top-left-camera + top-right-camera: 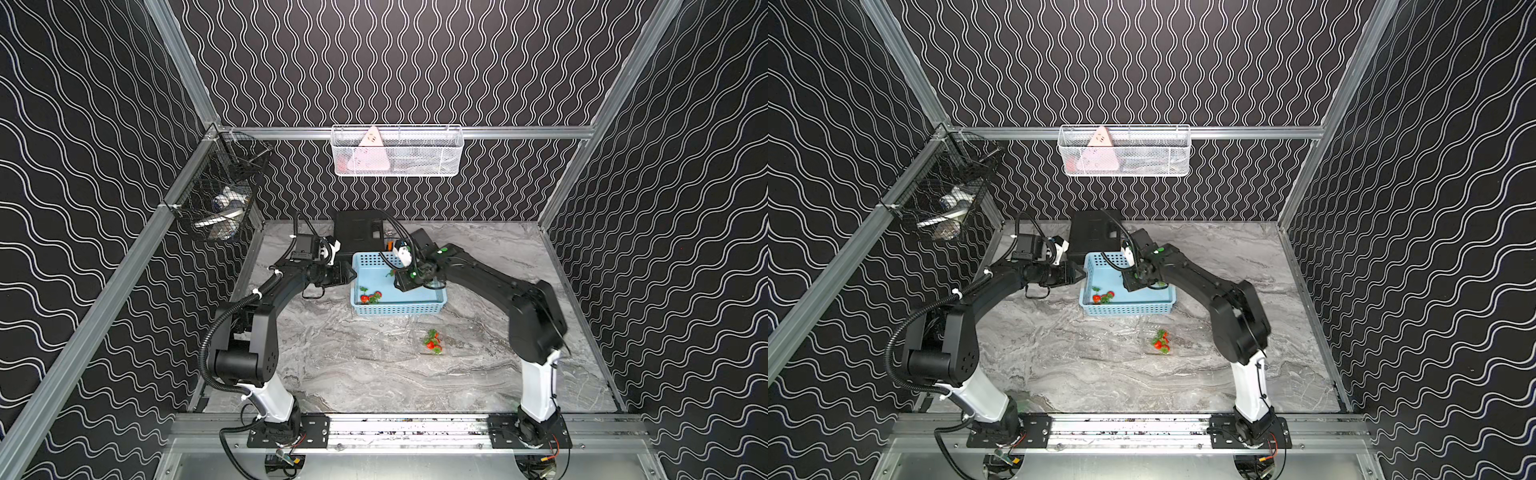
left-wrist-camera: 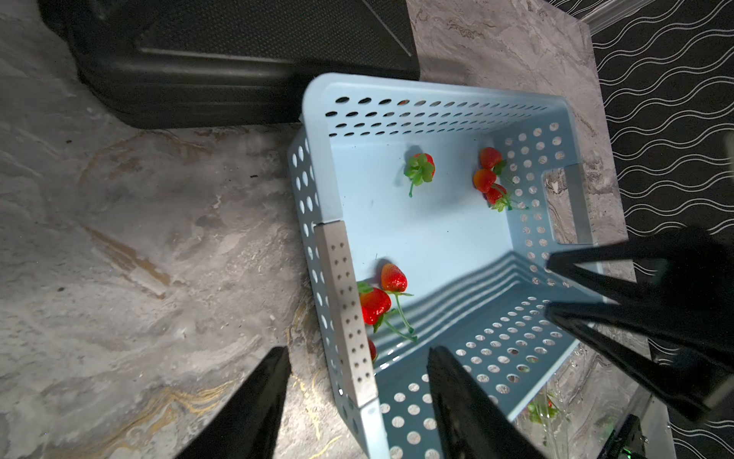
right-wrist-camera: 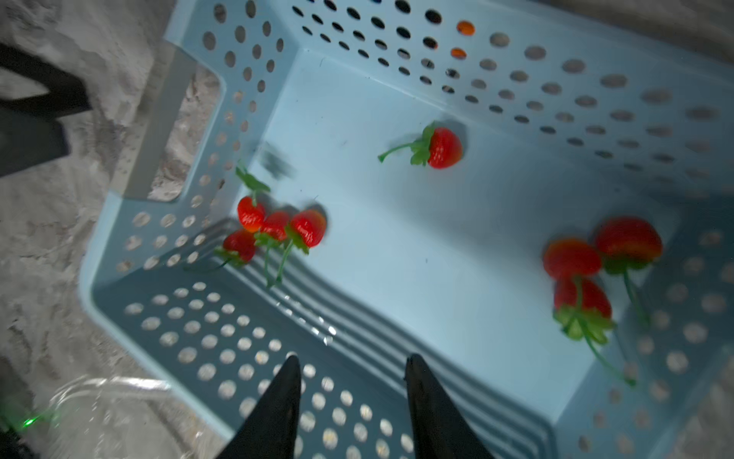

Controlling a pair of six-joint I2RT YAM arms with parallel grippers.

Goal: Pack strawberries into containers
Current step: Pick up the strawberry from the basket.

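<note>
- Blue perforated plastic is forming the basket (image 1: 399, 309), which is sitting on the grey marbled desk (image 1: 353, 365); every place below is being given from it.
- Loose strawberries are lying on the basket's floor: a bunch of four (image 3: 274, 230) by its left front corner, a single one (image 3: 441, 148) nearer its back wall, and three (image 3: 588, 274) toward its right end.
- More strawberries (image 1: 433, 341) are lying in front of the basket amid the glints of a clear container (image 3: 103, 387), whose edges are too faint to trace.
- At the basket's left wall the left jaws are standing parted, with that wall showing between them; whether they are touching it I cannot tell.
- Over the basket's right half the right jaws are standing partly open, holding nothing, while the right arm (image 1: 478, 274) is blocking the three berries from both top views.
- Just behind the basket a black case (image 1: 357, 230) is sitting.
- On the wall far behind it a white mesh basket (image 1: 397, 151) is hanging, and a black wire basket (image 1: 220, 199) is hanging off to its left.
</note>
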